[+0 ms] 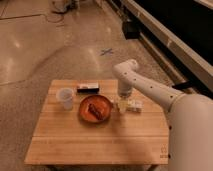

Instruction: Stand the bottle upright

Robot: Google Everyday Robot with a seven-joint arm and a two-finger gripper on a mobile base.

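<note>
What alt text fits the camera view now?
The robot's open gripper hangs just over one end of a small whitish bottle lying on its side on a wooden table. Beside it sit an orange plate with food, a translucent cup and a flat box.

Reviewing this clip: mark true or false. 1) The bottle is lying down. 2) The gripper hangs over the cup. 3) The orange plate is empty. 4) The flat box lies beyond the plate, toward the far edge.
1) True: the bottle lies on its side on the table, beside the orange plate.
2) False: the gripper is down at the bottle's plate-side end; the cup stands on the plate's other side.
3) False: reddish-brown food lies on it.
4) True: the box lies there.
</note>
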